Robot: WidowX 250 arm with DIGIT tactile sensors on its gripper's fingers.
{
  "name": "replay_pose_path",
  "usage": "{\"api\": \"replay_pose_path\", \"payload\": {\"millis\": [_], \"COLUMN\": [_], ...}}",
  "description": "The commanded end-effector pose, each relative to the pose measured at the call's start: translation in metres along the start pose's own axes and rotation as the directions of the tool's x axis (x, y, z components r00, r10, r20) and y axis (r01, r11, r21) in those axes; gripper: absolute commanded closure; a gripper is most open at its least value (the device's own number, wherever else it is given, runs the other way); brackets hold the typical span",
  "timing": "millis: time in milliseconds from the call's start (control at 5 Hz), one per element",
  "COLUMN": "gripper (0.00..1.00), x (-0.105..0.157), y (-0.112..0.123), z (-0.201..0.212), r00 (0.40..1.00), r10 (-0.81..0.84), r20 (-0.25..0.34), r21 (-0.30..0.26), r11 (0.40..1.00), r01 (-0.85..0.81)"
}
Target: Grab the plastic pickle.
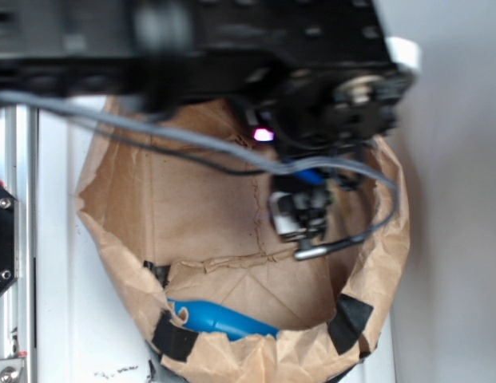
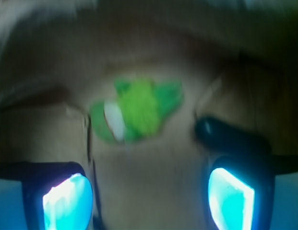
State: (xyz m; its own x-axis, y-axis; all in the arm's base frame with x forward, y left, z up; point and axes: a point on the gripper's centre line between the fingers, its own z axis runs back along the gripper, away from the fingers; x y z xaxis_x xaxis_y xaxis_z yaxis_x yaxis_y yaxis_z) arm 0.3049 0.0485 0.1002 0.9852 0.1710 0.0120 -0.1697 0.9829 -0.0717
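In the wrist view the plastic pickle [image 2: 228,136] appears as a dark, glossy oblong with a rounded end, lying on the brown paper ahead and to the right; the picture is blurred. My gripper [image 2: 149,201] is open and empty, its two cyan-lit pads [image 2: 67,203] wide apart, with bare paper between them. The pickle lies just beyond the right pad. In the exterior view the gripper [image 1: 306,219] hangs inside a brown paper bag [image 1: 192,207]; the pickle is hidden there.
A fuzzy lime-green plush toy [image 2: 139,112] lies straight ahead of the gripper, left of the pickle. A bright blue plastic object [image 1: 220,317] lies at the bag's near rim. The bag's crumpled walls with black tape patches [image 1: 351,319] surround the gripper. A grey cable [image 1: 192,136] crosses above.
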Motion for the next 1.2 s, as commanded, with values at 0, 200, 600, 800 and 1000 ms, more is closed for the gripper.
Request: {"api": "replay_pose_path", "payload": {"millis": [0, 200, 600, 800, 1000], "gripper": [0.00, 0.00, 0.00, 0.00, 0.00], "x": [0.026, 0.026, 0.035, 0.027, 0.017], "y": [0.004, 0.004, 0.021, 0.025, 0.027], "z": [0.005, 0.005, -0.011, -0.003, 0.006], "r00": [0.996, 0.996, 0.979, 0.928, 0.873], "r10": [-0.046, -0.046, -0.201, -0.369, -0.481], "r20": [0.072, 0.072, 0.034, 0.048, 0.080], "r21": [0.031, 0.031, 0.010, 0.003, -0.008], "r11": [0.999, 0.999, 0.980, 0.929, 0.875], "r01": [0.044, 0.044, 0.201, 0.369, 0.483]}}
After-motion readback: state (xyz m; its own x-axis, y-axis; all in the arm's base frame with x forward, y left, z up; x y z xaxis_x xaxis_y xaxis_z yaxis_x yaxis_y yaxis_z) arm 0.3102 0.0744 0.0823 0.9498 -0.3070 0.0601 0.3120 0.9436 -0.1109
